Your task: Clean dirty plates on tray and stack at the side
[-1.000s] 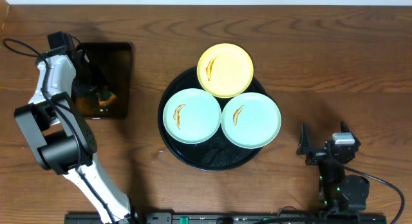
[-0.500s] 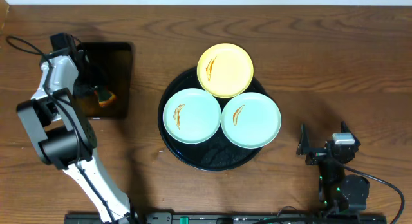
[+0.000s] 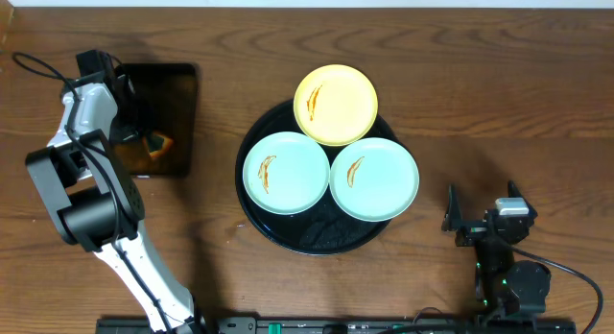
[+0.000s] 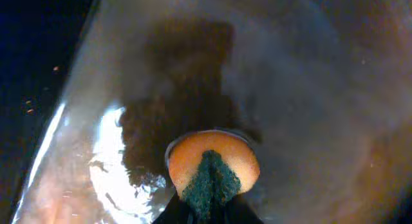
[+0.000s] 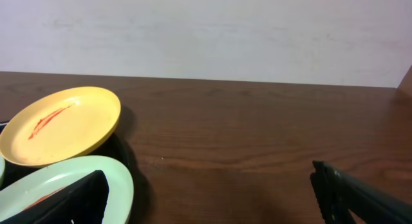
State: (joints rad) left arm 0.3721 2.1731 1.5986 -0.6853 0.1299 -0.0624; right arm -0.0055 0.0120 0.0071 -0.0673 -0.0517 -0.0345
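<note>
The brown wooden worktop (image 3: 499,104) carries everything. Near its middle lies the tray (image 3: 317,240), round, black and glossy, and its near part is bare. Close to the left edge of the worktop, well apart from the tray, stands a smaller rectangular black tray (image 3: 177,84) with a wet brownish inside. The three dirty plates are on the round tray. The yellow plate (image 3: 336,105) is at the far side and reaches out over the far rim. The two mint-blue ones lie side by side in front of it, the left mint plate (image 3: 287,173) and the right mint plate (image 3: 374,178); they touch each other and also the yellow one. Each plate has one orange-brown smear. The left arm reaches over the rectangular tray, and the left fingers (image 4: 206,217) are clenched on a sponge (image 4: 212,163), orange with a dark green scrubbing side, held just above the wet bottom. The right fingers (image 3: 483,211) are near the right end of the near edge of the worktop, spread wide with nothing between them, apart from the plates.
</note>
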